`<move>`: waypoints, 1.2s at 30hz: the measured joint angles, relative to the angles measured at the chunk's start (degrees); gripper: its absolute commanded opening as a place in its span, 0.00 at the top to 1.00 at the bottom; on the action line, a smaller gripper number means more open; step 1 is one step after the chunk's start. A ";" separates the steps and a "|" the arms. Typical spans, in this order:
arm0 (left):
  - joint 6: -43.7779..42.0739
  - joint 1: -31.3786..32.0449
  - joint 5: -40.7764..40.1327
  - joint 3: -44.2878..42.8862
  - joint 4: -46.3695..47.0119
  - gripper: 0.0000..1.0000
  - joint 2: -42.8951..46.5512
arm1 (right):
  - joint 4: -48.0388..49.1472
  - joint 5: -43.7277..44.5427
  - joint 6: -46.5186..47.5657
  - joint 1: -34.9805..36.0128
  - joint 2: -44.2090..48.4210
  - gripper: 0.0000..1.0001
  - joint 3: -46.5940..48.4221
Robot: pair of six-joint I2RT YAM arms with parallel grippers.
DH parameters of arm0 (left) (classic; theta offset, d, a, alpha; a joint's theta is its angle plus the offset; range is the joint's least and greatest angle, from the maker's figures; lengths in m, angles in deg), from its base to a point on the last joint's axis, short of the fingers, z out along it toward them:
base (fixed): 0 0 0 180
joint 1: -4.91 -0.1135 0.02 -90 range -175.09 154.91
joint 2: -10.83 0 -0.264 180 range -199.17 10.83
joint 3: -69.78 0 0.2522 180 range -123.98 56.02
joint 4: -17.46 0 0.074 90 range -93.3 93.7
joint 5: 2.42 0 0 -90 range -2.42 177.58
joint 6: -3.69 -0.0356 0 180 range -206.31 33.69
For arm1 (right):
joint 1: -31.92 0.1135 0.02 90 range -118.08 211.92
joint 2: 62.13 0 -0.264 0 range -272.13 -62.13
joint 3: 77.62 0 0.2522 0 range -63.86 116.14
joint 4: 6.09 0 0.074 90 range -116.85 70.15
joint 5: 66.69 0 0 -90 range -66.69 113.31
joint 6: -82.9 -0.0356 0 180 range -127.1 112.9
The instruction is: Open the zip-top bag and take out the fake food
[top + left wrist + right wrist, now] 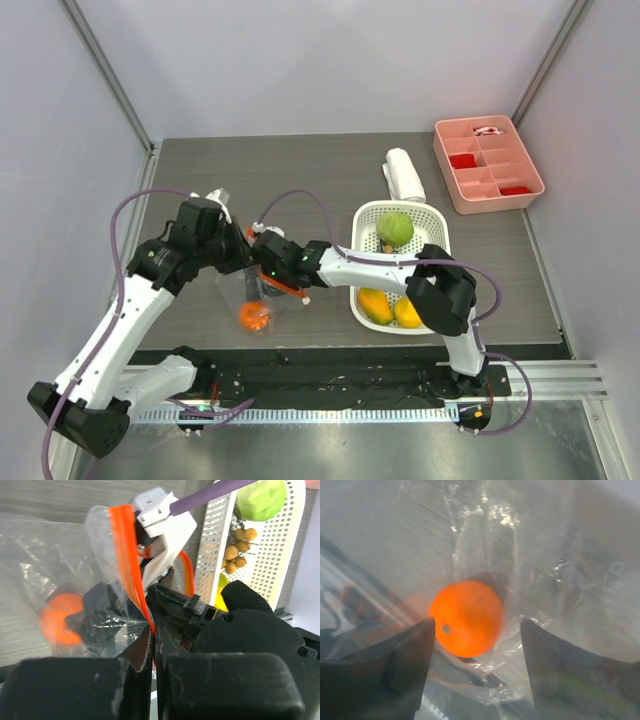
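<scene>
1. The zip-top bag (233, 300) lies on the table (300, 170) left of the white perforated basket (441, 226), between the two arms.
2. The left gripper (152, 635) is pinched tight on the bag's orange-red zip strip (127, 555), holding that edge of the mouth up.
3. The right gripper (477, 625) is inside the bag, its jaws spread wide and gripping nothing.
4. The orange (466, 617) sits at the bottom of the bag, just beyond the spread fingertips. Whether the left fingertip touches it, I cannot tell.
5. In the basket lie a green cabbage, brown grapes (237, 547), a mango (374, 304) and a lemon (407, 313).
6. A pink compartment tray (446, 172) stands at the far right corner, well apart from the bag.
</scene>
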 measured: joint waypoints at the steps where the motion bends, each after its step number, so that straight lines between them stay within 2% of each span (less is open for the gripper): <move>1: -0.15 0.00 -0.50 0.63 -0.52 1.00 1.11 | -0.55 0.85 0.11 0.11 -0.26 0.25 0.15; 7: -0.04 0.00 -0.94 0.63 -1.55 1.00 2.49 | -3.56 4.52 1.68 -1.77 -0.63 0.24 0.28; 16: 3.48 0.04 6.25 -5.86 7.17 1.00 -11.13 | -9.42 7.50 7.50 -9.35 4.85 0.23 0.02; 21: 3.52 0.22 7.48 -13.14 9.42 1.00 -16.68 | -13.90 10.73 11.91 -10.47 7.52 0.22 2.97; 23: 2.86 0.24 7.45 -13.51 9.66 1.00 -16.61 | -14.32 11.21 12.50 -10.40 7.61 0.22 3.65; 27: 2.54 0.26 7.43 -9.16 10.64 1.00 -14.40 | -15.63 11.78 12.20 -9.62 7.61 0.20 2.69; 32: 2.34 0.24 6.56 0.70 10.58 1.00 -8.98 | -15.82 12.44 10.93 -6.91 6.97 0.19 -0.66; 36: 0.68 -0.09 4.94 3.54 9.25 1.00 -6.88 | -15.26 12.48 9.57 -5.18 4.66 0.19 -0.61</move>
